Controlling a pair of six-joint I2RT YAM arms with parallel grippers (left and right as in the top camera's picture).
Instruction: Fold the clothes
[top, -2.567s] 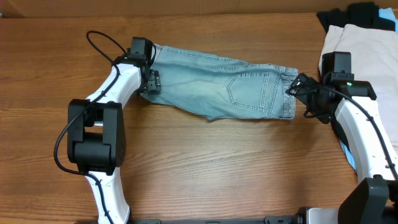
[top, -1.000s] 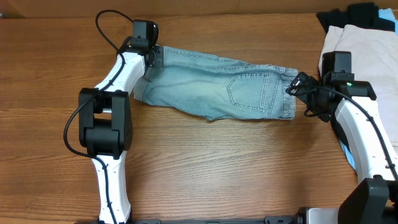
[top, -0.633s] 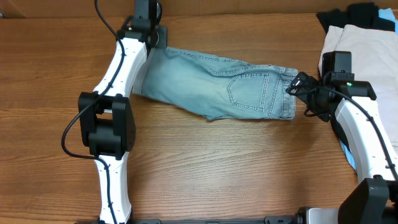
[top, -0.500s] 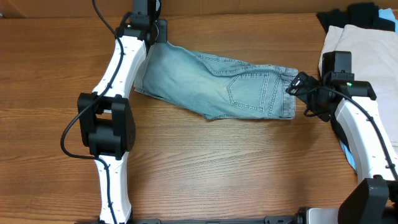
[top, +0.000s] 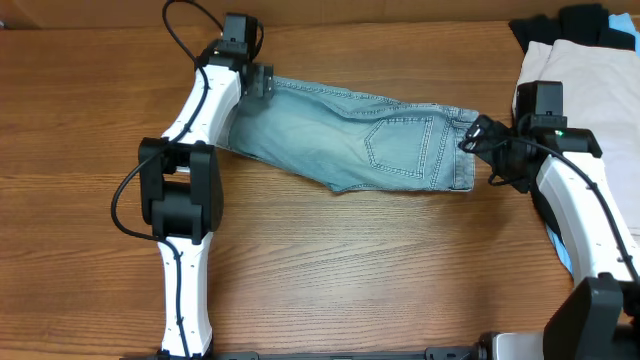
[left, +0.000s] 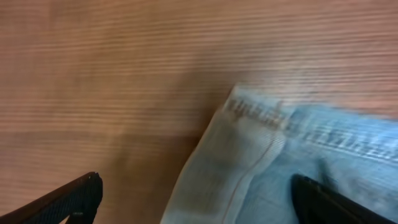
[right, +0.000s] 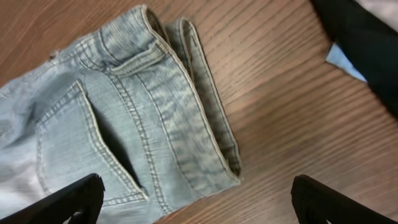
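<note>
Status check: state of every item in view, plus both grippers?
denim shorts: lying flat, folded leg on leg, back pocket up, not gripped
left gripper: open, at the hem corner
right gripper: open, at the waistband end
beige garment: lying aside, far right
black garment: far right corner, aside

- Shorts (left: 249, 155): blurred throughout the left wrist view, stitching soft. Cloth runs off the frame between and beyond the left fingers (left: 74, 196).
- Left fingers: only the tips show.
- Right fingers (right: 74, 196): only the tips show. Shorts are cropped left and below them.
- Dark shape (right: 360, 43): far beyond the right fingers, cropped, kind unclear.
</note>
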